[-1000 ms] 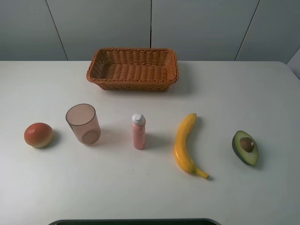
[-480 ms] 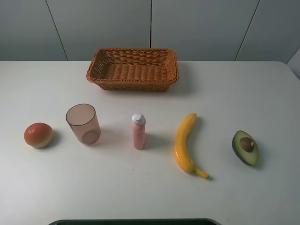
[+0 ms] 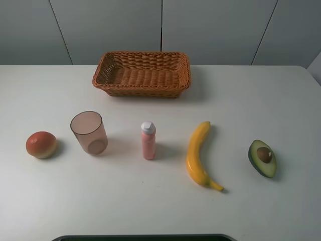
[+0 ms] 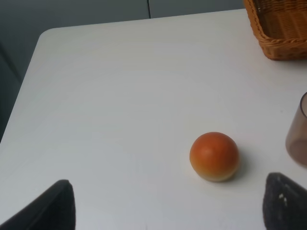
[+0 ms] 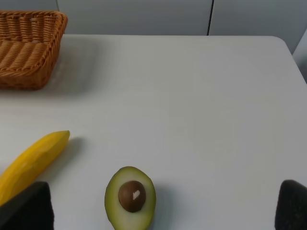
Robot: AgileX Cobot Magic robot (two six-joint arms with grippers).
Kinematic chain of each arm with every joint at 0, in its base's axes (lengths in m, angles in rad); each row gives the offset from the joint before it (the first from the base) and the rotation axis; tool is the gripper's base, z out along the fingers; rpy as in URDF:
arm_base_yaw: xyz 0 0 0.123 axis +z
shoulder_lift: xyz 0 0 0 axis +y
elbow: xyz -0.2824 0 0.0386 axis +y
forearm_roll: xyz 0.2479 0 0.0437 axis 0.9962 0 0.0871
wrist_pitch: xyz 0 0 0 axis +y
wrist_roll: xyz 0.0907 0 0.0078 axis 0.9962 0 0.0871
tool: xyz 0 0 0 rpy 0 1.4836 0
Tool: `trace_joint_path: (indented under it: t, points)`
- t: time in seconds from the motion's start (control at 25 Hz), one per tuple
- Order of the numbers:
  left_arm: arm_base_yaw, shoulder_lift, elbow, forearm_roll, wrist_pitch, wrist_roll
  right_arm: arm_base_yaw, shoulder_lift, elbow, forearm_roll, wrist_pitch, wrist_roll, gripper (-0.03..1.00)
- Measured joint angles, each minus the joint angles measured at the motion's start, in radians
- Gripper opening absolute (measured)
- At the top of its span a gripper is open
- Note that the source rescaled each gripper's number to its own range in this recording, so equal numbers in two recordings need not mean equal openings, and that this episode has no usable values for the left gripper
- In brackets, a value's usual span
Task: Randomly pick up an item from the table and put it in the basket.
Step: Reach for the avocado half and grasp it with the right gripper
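Note:
The halved avocado (image 3: 262,157) lies cut side up on the white table at the right, its brown pit showing; it also shows in the right wrist view (image 5: 130,197). The wicker basket (image 3: 142,73) stands at the back middle, with nothing in it; a corner of it shows in the right wrist view (image 5: 29,48) and in the left wrist view (image 4: 280,26). My right gripper (image 5: 159,211) is open, its fingers wide apart, with the avocado just ahead of it. My left gripper (image 4: 170,211) is open. Neither arm shows in the high view.
A yellow banana (image 3: 197,154), a small pink bottle (image 3: 148,140), a translucent pinkish-brown cup (image 3: 89,132) and a round orange-red fruit (image 3: 41,144) stand in a row with the avocado. The fruit (image 4: 214,156) lies ahead of the left gripper. A dark edge (image 3: 143,237) borders the table front.

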Motion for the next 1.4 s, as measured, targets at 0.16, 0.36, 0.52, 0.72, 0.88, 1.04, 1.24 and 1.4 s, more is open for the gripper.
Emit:
trace_joint_path:
  t: [0.16,0.36,0.52,0.72,0.88,1.04,1.24,1.4]
  points:
    - [0.0,0.0,0.0,0.0,0.0,0.0,0.0,0.0,0.0,0.0,0.0,0.0,1.0]
    - [0.0,0.0,0.0,0.0,0.0,0.0,0.0,0.0,0.0,0.0,0.0,0.0,1.0]
    - [0.0,0.0,0.0,0.0,0.0,0.0,0.0,0.0,0.0,0.0,0.0,0.0,1.0]
    - [0.0,0.0,0.0,0.0,0.0,0.0,0.0,0.067,-0.062,-0.018,0.007,-0.002,1.0]
    - [0.0,0.0,0.0,0.0,0.0,0.0,0.0,0.319,-0.216,-0.023,0.02,-0.022,1.0]
    - [0.0,0.0,0.0,0.0,0.0,0.0,0.0,0.612,-0.36,0.002,0.027,-0.069,1.0]
    - [0.0,0.0,0.0,0.0,0.0,0.0,0.0,0.929,-0.397,0.017,0.001,-0.128,1.0]
    - [0.0,0.0,0.0,0.0,0.0,0.0,0.0,1.134,-0.355,0.058,-0.059,-0.157,1.0]
